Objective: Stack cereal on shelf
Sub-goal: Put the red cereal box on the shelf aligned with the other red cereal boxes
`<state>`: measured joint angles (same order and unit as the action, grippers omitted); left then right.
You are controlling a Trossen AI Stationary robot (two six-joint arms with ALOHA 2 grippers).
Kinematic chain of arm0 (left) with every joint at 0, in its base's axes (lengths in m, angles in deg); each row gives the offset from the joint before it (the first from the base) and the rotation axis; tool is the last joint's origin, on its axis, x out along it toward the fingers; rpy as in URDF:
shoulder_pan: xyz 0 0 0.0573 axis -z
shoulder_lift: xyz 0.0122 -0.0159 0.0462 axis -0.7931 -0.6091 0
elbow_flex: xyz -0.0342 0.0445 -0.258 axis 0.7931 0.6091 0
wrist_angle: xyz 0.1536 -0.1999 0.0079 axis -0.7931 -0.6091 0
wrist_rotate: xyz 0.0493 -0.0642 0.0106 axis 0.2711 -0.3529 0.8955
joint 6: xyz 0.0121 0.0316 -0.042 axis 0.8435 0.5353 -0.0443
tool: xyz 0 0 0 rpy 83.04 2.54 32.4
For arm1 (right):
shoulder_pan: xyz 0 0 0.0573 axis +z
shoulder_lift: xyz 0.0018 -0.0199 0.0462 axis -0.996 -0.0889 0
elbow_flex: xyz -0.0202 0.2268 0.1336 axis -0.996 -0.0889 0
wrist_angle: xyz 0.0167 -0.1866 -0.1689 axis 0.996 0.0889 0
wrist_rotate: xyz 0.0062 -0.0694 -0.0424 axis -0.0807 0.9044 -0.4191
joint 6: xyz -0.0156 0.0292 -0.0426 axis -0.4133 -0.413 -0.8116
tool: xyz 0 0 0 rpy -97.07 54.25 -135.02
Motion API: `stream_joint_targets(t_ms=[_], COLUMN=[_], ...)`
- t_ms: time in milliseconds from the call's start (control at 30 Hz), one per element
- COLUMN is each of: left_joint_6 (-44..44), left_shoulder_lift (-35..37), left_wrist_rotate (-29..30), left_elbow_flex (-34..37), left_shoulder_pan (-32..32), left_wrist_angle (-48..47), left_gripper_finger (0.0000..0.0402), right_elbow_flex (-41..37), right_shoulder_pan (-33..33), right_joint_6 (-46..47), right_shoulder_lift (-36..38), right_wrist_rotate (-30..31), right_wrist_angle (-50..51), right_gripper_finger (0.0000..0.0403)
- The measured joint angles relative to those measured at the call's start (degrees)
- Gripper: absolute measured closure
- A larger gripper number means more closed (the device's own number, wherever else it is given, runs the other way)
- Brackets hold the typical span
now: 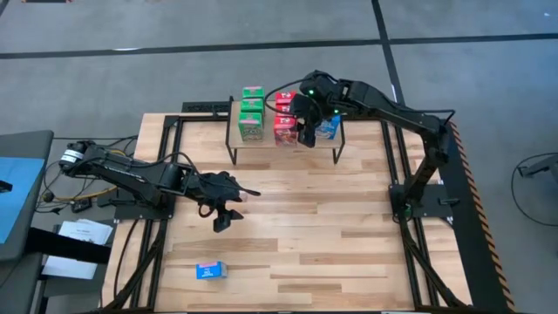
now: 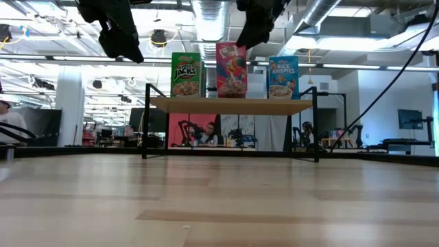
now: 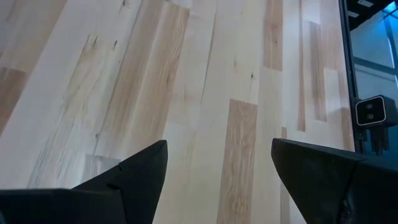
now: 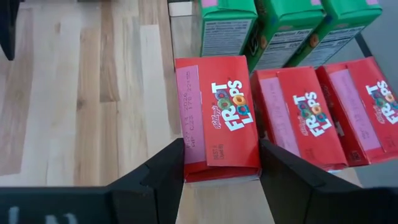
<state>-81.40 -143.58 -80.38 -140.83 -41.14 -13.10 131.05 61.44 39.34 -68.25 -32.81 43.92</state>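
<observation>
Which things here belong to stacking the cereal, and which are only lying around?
Belonging to the job:
- shelf
- green Apple Jacks boxes on it
- red Froot Loops boxes; the right gripper has its jaws closed on the front one
- blue Rice Krispies box on the shelf
- blue box lying on the tabletop
- left gripper, jaws open, empty

Just lying about:
- papers off the table's left side

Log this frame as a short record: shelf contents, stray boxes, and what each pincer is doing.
shelf: low light-wood board on black metal legs, at the table's far edge
on shelf: three green cardboard cereal boxes in a row, red cereal boxes beside them, a blue cereal box at the other end
stray: one small blue box flat on the wooden tabletop, near edge
right pincer: closed on the nearest red box at the shelf
left pincer: open, empty, over bare tabletop
</observation>
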Motion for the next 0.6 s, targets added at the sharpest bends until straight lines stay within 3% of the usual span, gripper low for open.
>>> stream_joint_targets(t_ms=[600], left_joint_6=[0.00], left_shoulder_lift=[0.00], left_wrist_rotate=[-0.02], left_elbow_flex=[0.00], left_shoulder_pan=[0.00], left_wrist_angle=[0.02], left_gripper_finger=[0.0127], right_elbow_flex=[0.00], right_shoulder_pan=[0.12], right_joint_6=[0.06], right_shoulder_lift=[-0.07], right_wrist_rotate=[0.86], right_wrist_angle=[0.23], right_gripper_finger=[0.0156])
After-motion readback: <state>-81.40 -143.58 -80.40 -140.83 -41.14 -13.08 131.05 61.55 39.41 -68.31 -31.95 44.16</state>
